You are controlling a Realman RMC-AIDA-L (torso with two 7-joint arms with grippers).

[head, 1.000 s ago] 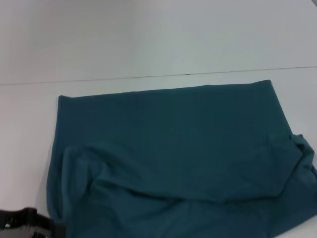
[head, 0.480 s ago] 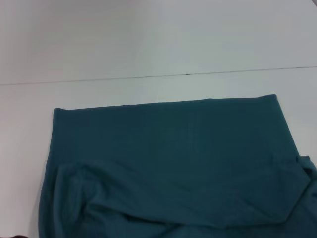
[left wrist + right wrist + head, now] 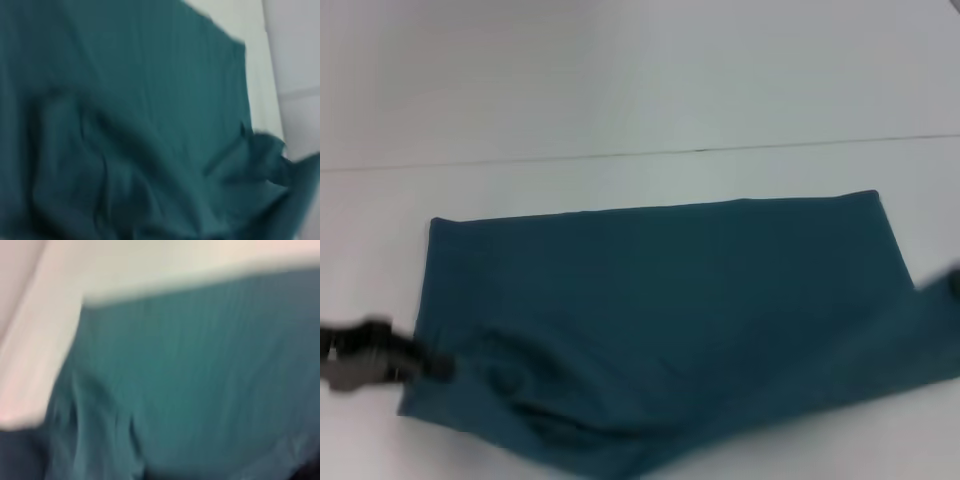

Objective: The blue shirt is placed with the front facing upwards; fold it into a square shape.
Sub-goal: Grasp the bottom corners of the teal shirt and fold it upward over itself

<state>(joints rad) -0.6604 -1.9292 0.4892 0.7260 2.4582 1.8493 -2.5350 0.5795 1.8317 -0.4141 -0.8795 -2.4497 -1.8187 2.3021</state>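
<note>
Head view: one blue shirt (image 3: 660, 320) is being folded on the white tabletop (image 3: 620, 90); the left end effector (image 3: 438, 368) is touching its left edge, grip unclear. Both wrist views: teal cloth is filling them.

blurred left end effector (image 3: 430, 366), grip unreadable

Pale white table (image 3: 620, 90), a thin dark seam (image 3: 700, 150) across its far part.
</note>
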